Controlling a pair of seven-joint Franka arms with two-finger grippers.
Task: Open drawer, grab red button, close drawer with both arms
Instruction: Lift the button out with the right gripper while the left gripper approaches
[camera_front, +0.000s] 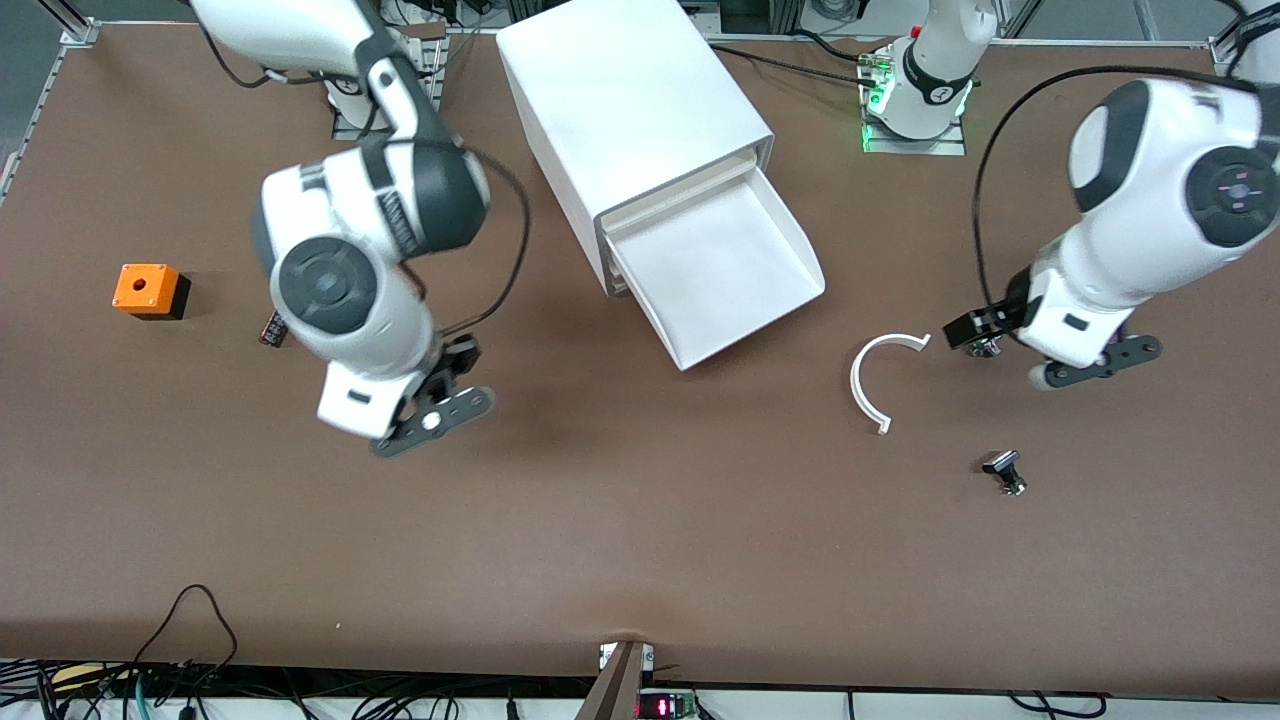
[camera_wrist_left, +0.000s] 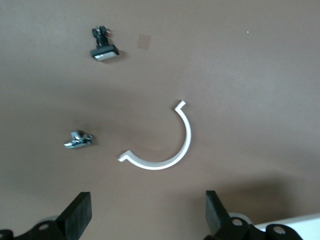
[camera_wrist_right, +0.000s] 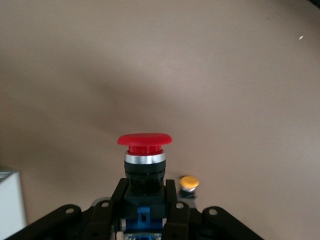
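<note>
Right wrist view: button (camera_wrist_right: 144, 160) — red mushroom cap, black-and-blue body.

My two grippers, right (camera_wrist_right: 145, 220) and left (camera_wrist_left: 145, 215), one cabinet (camera_front: 630, 130), one open drawer (camera_front: 730, 270), one red button (camera_wrist_right: 145, 145), one orange-capped button (camera_wrist_right: 189, 183), one orange box (camera_front: 148, 290), one white clip (camera_front: 870, 385).

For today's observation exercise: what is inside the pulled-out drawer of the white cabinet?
The drawer shows only a bare white floor. Its rear part stays covered by the cabinet, so that part cannot be checked.
</note>
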